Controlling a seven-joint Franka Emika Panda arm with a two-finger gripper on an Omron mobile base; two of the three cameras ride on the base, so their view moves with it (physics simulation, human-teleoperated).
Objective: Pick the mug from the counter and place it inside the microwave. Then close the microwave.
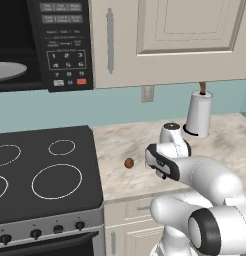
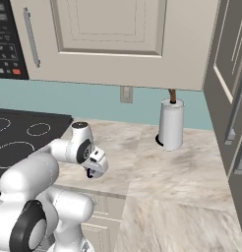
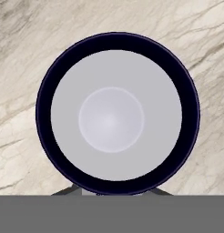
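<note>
Mug: you look straight down into the mug (image 3: 116,113) in the hand view, a pale bowl ringed by a dark rim, standing upright on the counter (image 3: 22,54) under the hand.
Gripper: the gripper (image 2: 92,171) hangs low over the counter's front edge in the right base view; its fingertips are barely visible at the mug's near rim, so you cannot tell from the pictures whether they pinch it, though the hand looks placed for a rim grasp.
Microwave: the microwave (image 1: 65,45) sits up past the counter's left end above the stovetop (image 1: 45,170), door open and turntable plate (image 1: 7,71) exposed, ready to take the mug.
Bystanders: a small brown ball (image 1: 129,163) lies near the counter's left edge; a paper towel roll (image 1: 198,116) stands at the back edge, well apart from the arm.
Next: you would likely confirm the hold, then lift clear before swinging left.
</note>
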